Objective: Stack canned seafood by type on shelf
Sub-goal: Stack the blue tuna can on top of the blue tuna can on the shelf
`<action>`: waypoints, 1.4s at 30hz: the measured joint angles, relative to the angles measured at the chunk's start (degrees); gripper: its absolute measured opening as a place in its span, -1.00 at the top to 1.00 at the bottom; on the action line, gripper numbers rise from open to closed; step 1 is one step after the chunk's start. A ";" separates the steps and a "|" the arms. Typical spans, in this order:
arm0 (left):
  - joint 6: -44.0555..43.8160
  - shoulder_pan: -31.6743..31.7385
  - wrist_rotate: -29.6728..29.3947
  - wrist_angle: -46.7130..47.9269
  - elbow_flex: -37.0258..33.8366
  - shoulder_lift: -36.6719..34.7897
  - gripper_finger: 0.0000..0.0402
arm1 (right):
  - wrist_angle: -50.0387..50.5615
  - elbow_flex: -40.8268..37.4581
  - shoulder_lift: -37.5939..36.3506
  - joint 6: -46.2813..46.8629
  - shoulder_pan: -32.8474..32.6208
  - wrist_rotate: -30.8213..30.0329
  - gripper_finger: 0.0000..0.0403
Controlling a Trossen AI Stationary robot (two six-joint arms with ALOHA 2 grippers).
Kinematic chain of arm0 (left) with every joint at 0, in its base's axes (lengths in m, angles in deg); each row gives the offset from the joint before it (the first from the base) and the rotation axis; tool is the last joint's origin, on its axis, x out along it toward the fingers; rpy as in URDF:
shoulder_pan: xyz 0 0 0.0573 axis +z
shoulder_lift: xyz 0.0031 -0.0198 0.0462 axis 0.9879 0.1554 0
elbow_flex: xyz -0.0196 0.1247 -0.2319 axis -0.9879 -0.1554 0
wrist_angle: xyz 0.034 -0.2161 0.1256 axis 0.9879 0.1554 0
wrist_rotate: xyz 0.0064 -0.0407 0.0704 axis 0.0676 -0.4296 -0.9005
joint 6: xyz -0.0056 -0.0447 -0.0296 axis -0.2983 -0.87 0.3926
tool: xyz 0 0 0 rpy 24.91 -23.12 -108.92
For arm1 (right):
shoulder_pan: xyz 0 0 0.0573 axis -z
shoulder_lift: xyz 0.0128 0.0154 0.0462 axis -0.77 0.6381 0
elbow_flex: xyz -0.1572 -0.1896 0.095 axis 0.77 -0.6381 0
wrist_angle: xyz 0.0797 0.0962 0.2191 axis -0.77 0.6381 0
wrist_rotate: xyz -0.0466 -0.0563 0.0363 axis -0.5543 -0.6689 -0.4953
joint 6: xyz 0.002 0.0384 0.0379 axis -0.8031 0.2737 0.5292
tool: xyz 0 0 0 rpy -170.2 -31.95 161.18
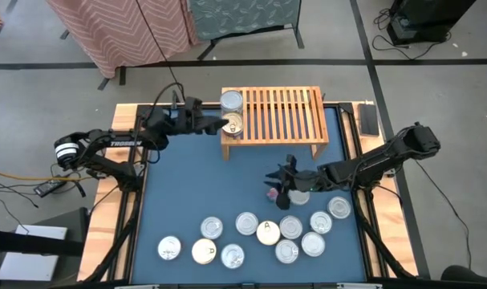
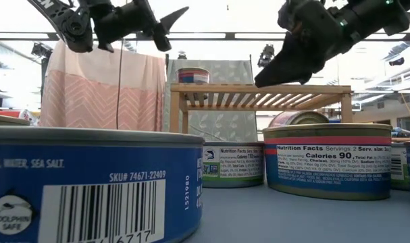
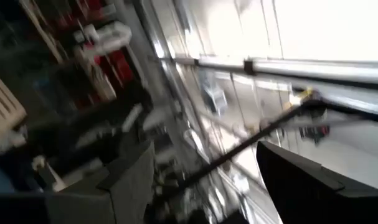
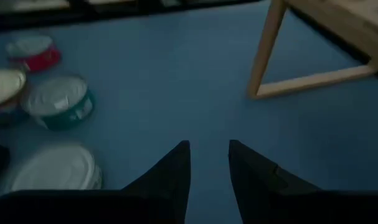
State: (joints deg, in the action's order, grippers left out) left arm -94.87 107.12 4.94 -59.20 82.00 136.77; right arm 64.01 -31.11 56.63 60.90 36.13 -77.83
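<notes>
Left gripper point(image 1: 219, 124), spread and empty, beside shelf point(image 1: 291, 112) tins point(image 1: 232, 112); stack could be clipped (contact unclear). Right gripper point(image 4: 208, 163) narrowly parted, empty.

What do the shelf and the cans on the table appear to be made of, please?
The shelf: light, unpainted wood, judging by its pale slats and legs. The cans: probably metal, given their shiny silver or gold tops, with printed wrap labels showing in the low view.

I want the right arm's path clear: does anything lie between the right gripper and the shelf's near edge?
No. In the high view, only bare blue mat separates the right gripper from the shelf; the right wrist view shows the same.
</notes>
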 joint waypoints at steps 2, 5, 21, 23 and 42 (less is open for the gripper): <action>-0.04 -0.75 1.79 0.04 0.00 0.01 -0.42 | 3.28 0.04 -1.20 -3.27 -0.28 2.16 0.42; 0.05 -2.01 3.12 2.54 0.00 -0.01 -0.42 | 12.38 2.84 -3.46 -8.69 -0.35 7.74 0.35; 0.55 -3.57 4.04 11.62 0.00 0.08 -0.42 | 30.65 11.37 0.93 -7.62 -2.95 17.52 -0.42; 0.59 -3.27 5.46 11.61 0.00 0.08 -0.42 | 30.67 11.37 3.28 -7.91 -3.36 16.62 -0.43; 2.07 -2.82 12.28 12.07 0.00 0.08 -0.42 | 31.95 11.91 5.22 0.63 -3.93 8.16 -0.42</action>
State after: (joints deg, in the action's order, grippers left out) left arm -92.79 104.31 17.22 -47.13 82.00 136.84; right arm 95.96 -19.19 61.86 61.53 32.20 -69.67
